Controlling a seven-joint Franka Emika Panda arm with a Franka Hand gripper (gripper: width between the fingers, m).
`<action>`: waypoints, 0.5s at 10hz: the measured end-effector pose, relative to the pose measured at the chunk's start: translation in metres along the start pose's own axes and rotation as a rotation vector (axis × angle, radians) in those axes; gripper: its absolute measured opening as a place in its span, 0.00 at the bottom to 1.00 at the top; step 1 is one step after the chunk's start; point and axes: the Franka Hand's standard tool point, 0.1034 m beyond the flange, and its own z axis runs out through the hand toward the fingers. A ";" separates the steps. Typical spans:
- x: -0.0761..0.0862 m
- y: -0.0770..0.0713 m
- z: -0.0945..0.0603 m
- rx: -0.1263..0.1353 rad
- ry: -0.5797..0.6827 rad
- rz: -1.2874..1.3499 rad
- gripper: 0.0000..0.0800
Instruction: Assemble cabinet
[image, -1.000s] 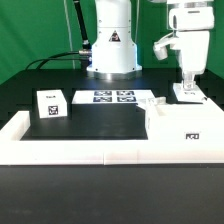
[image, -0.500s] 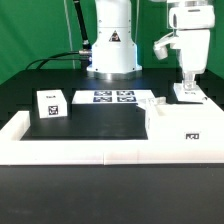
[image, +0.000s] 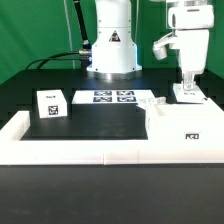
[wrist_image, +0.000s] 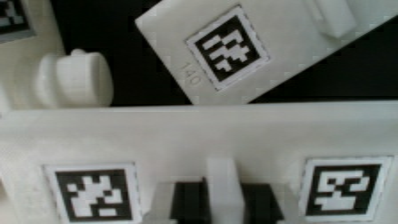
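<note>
The cabinet is seen unassembled, its white parts spread over the black tabletop (image: 100, 118). In the exterior view a small block (image: 50, 104) bearing two tags is set at the middle left of the frame, just inside the low white border wall (image: 70, 150). An open box (image: 185, 125), tagged on its front face, is placed at the lower right of the frame, against the same wall. The marker board (image: 112, 97) is laid flat at the centre, in front of the robot base (image: 112, 40). At the exterior view's right, behind the open box, a flat white panel (image: 187, 94) is lying. The gripper (image: 185, 78) is lowered onto it from the upper right of the frame.

In the wrist view a wide two-tag part (wrist_image: 196, 140) is shown close to the camera. Two dark fingers (wrist_image: 185, 203) are seen close in on either side of a narrow white rib (wrist_image: 217, 180) on that part. The rib is pinched between the fingers. A tilted panel (wrist_image: 222, 45) carrying a single tag is seen beyond the two-tag part, separated from it by a dark gap. A rounded white knob (wrist_image: 68, 78) is found just beside that tilted panel.
</note>
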 end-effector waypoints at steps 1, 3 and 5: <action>0.000 0.002 -0.001 -0.002 0.000 0.002 0.09; 0.000 0.003 -0.001 -0.004 0.001 0.007 0.09; 0.001 0.003 -0.001 -0.003 0.001 0.006 0.09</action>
